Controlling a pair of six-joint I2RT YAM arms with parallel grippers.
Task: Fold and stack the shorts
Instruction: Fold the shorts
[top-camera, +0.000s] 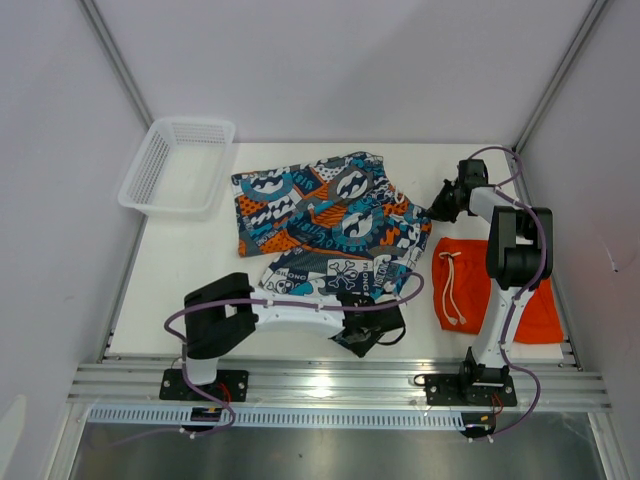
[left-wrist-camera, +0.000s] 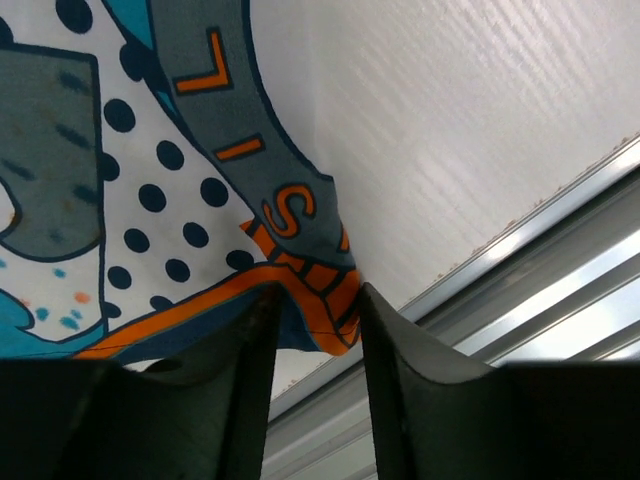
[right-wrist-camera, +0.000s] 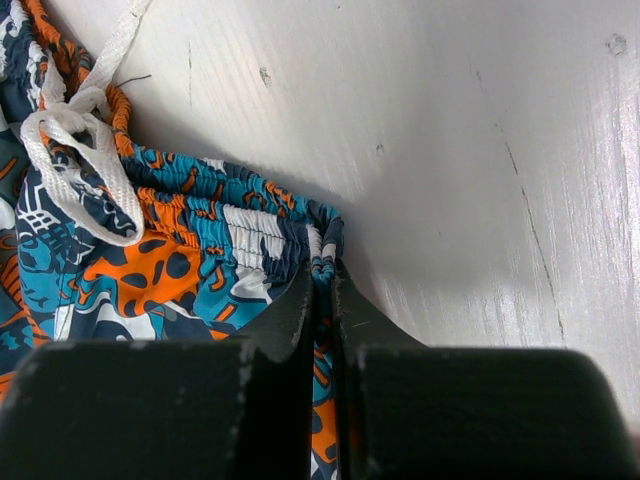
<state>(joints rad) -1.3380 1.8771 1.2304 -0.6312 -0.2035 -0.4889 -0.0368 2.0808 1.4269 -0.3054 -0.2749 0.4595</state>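
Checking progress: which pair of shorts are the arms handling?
The cartoon-print shorts: right gripper pinches their waistband, left gripper straddles a hem. The plain orange shorts lie untouched.

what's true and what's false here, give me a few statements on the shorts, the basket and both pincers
1. The right pincer is shut on the waistband of the printed shorts. True.
2. The orange shorts lie in the basket. False: they lie on the table, by the right arm.
3. A hem corner of the printed shorts sits between the left pincer fingers. True.
4. The printed shorts are stacked on the orange shorts. False: they lie beside them, not on top.
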